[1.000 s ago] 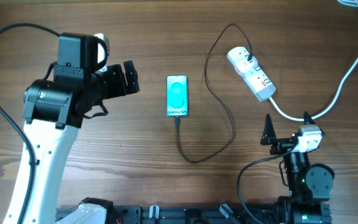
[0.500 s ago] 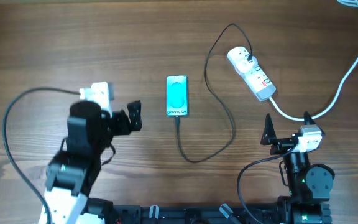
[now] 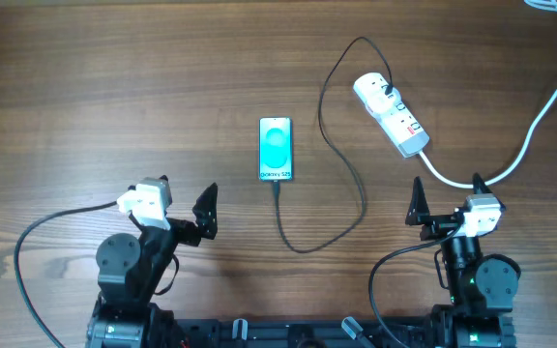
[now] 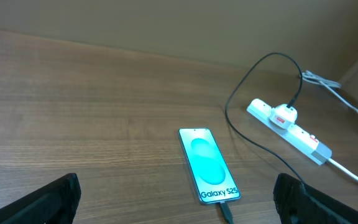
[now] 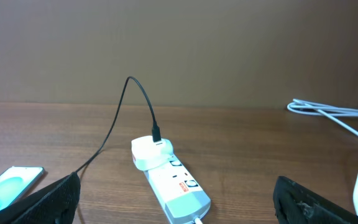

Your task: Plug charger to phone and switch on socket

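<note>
Phone (image 3: pixel 276 149): centre of frame, flat on the table (image 3: pixel 114 77), screen lit cyan.
Charger (image 3: pixel 363 206): black cable, its tip at the phone's lower edge. It loops right and up to a white plug on the socket (image 3: pixel 399 121).
Socket: upper right, lying aslant, with the white cord (image 3: pixel 445 177) trailing right.
Left gripper (image 3: pixel 205 213): lower left, fingers spread wide, empty.
Right gripper (image 3: pixel 419 208): lower right, also spread wide and empty, near the cord.

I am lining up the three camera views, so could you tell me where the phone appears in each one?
Overhead: the phone lies near the centre, slightly above the middle.
Left wrist: lower centre, screen up.
Right wrist: bottom left corner, cut by the edge.
Shared landmark: the white socket, right of the phone in all three.
</note>
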### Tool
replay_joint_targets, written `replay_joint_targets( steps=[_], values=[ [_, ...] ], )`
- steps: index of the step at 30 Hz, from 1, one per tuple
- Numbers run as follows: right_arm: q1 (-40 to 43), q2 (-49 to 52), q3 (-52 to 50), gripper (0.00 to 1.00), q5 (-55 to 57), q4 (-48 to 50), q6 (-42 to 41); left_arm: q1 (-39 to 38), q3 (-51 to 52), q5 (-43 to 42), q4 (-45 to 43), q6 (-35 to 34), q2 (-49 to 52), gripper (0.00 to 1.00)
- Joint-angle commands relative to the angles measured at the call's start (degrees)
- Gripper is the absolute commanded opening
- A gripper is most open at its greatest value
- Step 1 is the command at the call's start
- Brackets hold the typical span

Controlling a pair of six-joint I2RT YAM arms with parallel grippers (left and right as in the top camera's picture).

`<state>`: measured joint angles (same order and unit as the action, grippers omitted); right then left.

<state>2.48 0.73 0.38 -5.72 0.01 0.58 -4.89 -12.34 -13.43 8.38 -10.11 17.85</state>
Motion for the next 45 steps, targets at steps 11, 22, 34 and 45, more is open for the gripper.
replay_joint_targets(
  steps=[11, 22, 34, 45],
  values=[
    [-0.3, -0.5, -0.1, 1.0, 0.5, 0.1, 0.8, 4.2, 11.2, -1.1, -8.8, 0.7, -17.1, 1.0],
    [-0.3, -0.5, -0.1, 1.0, 0.6, 0.1, 0.8, 4.7, 12.0, 6.9, -5.4, 0.7, -17.7, 1.0],
    [-0.3, -0.5, -0.1, 1.0, 0.6, 0.1, 0.8, 4.7, 12.0, 15.8, -4.1, 12.9, -17.7, 1.0],
    [-0.3, -0.5, -0.1, 1.0, 0.6, 0.1, 0.8, 4.7, 12.0, 18.9, -4.3, 13.3, -17.7, 1.0]
  ],
)
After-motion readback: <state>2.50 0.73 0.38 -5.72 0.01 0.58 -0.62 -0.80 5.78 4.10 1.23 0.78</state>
